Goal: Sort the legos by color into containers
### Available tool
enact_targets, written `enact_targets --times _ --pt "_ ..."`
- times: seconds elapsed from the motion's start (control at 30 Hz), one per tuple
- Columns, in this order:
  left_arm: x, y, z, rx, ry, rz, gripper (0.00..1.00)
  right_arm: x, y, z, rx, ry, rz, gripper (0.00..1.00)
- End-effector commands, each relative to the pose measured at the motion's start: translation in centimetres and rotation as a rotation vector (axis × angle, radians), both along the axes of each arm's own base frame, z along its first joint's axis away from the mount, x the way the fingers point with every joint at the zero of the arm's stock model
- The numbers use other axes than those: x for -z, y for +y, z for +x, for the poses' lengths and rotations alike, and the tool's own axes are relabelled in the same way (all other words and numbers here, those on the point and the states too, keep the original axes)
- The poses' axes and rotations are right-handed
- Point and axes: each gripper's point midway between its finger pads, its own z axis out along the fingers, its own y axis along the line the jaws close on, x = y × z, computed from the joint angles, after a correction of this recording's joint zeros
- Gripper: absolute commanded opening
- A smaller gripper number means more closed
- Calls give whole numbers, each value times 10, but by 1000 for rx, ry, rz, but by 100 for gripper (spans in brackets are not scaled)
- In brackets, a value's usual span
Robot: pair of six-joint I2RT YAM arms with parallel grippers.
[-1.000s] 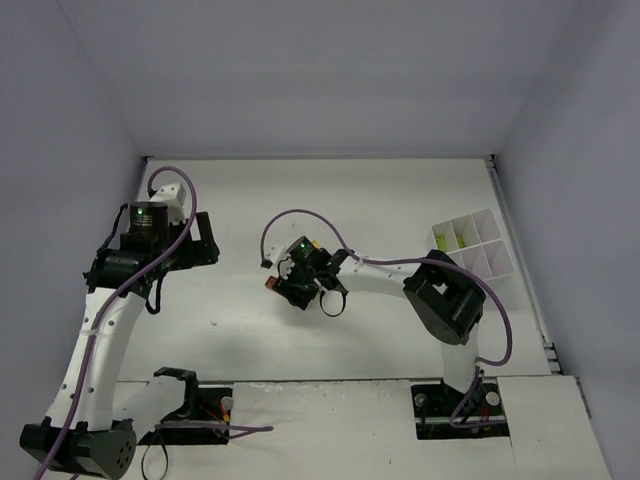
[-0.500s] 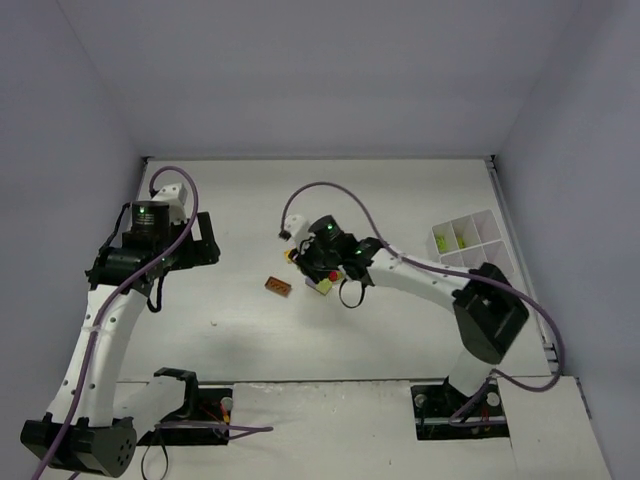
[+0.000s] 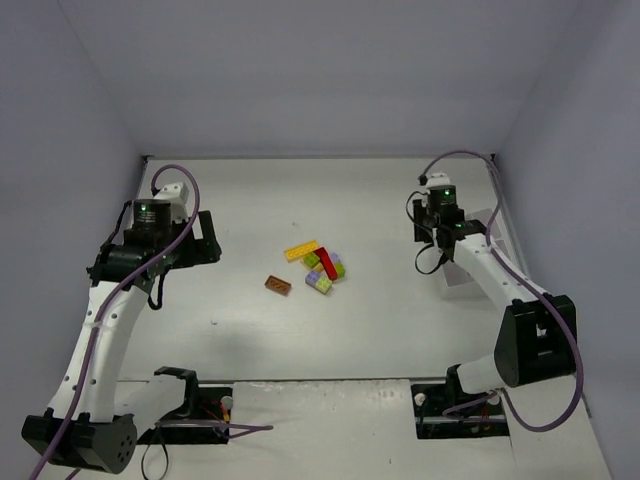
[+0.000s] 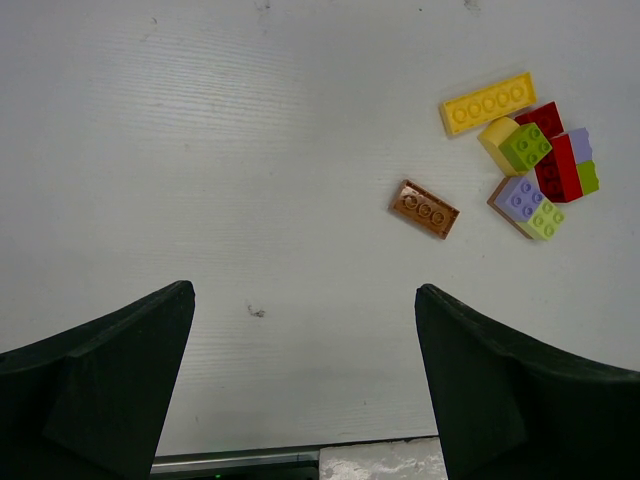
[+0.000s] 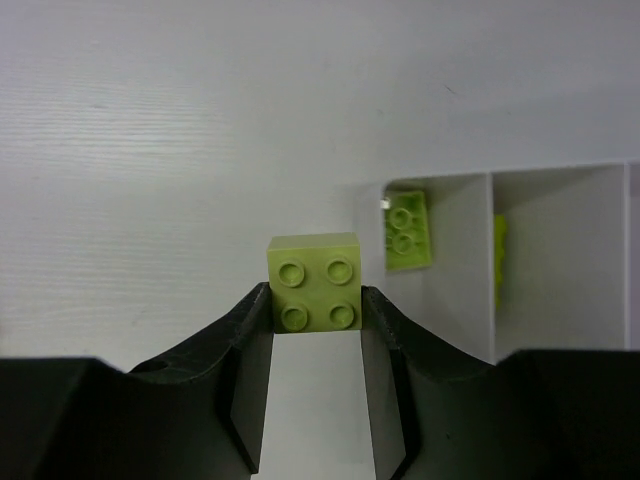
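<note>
Right wrist view: our right tool (image 5: 316, 308) is clamped on a lime green brick (image 5: 314, 268), one finger against each side wall, studs facing the camera. The brick is square, smooth plastic with four round studs. Behind it we see the pale table (image 5: 150, 150). Just right of it is the thin-walled white divided tray (image 5: 490, 230), where a second lime brick (image 5: 408, 232) lies in the nearest compartment. Our left tool (image 4: 305, 390) gapes wide and holds nothing. Ahead of it lie a yellow plate (image 4: 488, 103), a brown plate (image 4: 424, 208) apart, and a red brick (image 4: 553, 165) in the cluster.
</note>
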Motion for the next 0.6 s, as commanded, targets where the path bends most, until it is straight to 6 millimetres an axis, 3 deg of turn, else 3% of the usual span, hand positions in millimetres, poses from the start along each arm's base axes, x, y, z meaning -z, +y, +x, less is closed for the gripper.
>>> enact_targets --times 0.0,0.23,0.57 --pt "-18 -6 9 7 -69 -27 85 -15 -40 -2 190 -43 48 0" --pt "-16 -6 8 9 -67 -27 85 -4 -74 -4 327 -18 60 2" --pt "-15 -5 6 7 -64 -21 85 12 -79 -1 348 27 65 11"
